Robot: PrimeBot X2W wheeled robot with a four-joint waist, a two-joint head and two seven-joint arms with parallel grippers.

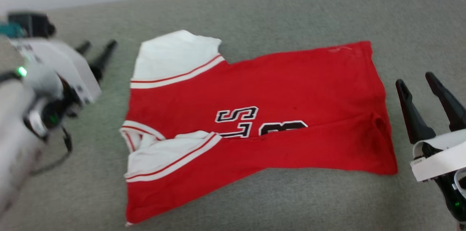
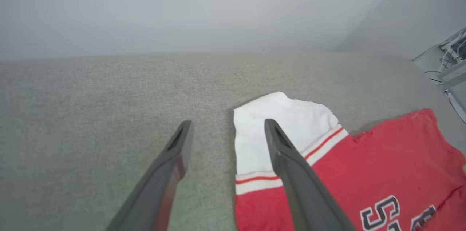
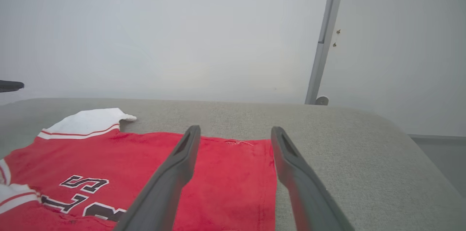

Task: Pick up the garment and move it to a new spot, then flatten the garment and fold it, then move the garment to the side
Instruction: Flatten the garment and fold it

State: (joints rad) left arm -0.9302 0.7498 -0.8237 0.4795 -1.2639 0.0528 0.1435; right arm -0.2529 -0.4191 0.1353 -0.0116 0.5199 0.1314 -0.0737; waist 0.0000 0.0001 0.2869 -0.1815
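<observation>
The red jersey T-shirt (image 1: 255,89) is seen in the head view lying partly folded on a grey cushion (image 1: 291,12) between the released, empty left gripper (image 1: 97,47) and right gripper (image 1: 416,82), its white sleeve (image 2: 295,114) in the left wrist view, its hem (image 3: 255,172) in the right.

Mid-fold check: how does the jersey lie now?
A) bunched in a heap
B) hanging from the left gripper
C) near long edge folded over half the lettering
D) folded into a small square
C: the garment lies flat, its near edge folded over the near half of the lettering.
</observation>
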